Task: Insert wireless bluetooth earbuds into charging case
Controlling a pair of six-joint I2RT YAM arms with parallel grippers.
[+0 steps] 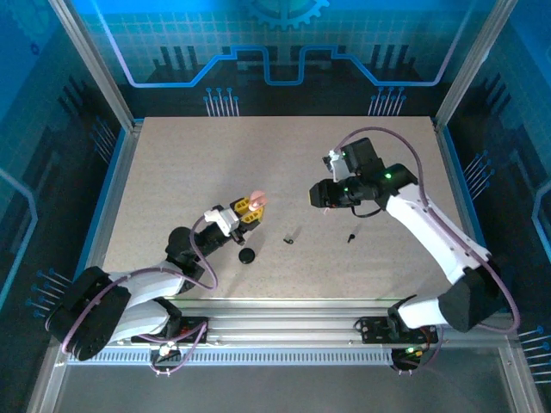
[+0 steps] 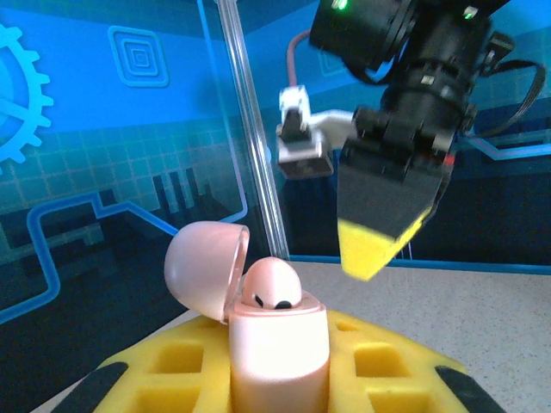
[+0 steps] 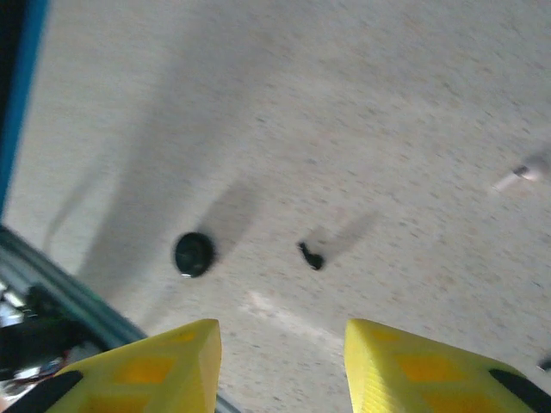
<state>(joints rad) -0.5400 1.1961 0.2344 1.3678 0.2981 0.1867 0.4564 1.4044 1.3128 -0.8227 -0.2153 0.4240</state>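
Within L hand (image 1: 244, 212): pink case (image 2: 277, 357).

No readable text, label or number (backdrop gear graphic (image 2: 15, 95) wordless)

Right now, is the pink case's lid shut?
No, the lid of the pink case is flipped open to the left, and a pale pink earbud sits in the case.
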